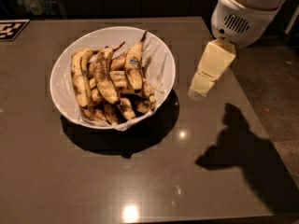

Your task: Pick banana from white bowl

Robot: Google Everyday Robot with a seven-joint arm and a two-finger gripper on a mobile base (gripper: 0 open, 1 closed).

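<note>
Cream-coloured and blocky, the gripper (198, 90) hangs from the white wrist housing (243, 13) over the right part of the dark glossy table (140, 181). It is just beside the white bowl (112, 29) but outside its rim and not touching it, and its tip points down and slightly toward the bowl. It is seen edge-on, but the claw stands fully open, and nothing appears to be held in it. The bowl sits left of centre on the table, lined with crinkled white paper (161, 62) that probably keeps the soft fruit off the dish. A heap of blotched yellow-brown bananas (98, 78) fills it, laid roughly side by side. The banana (134, 68) most likely meant lies on top at the right of the heap, bears a small blue sticker (134, 61), and has its dark stem poking past the far rim. It rests on its neighbours, unburied and nearest the gripper, which makes it the natural choice. The grasp is not yet begun. Judging from this position, the arm is in its approach, and the next move calls for travel leftward over the rim and a descent across the banana's narrow width. Fruit this ripe will likely be soft, so a hard squeeze could split it, and a low pass could snag the paper.
</note>
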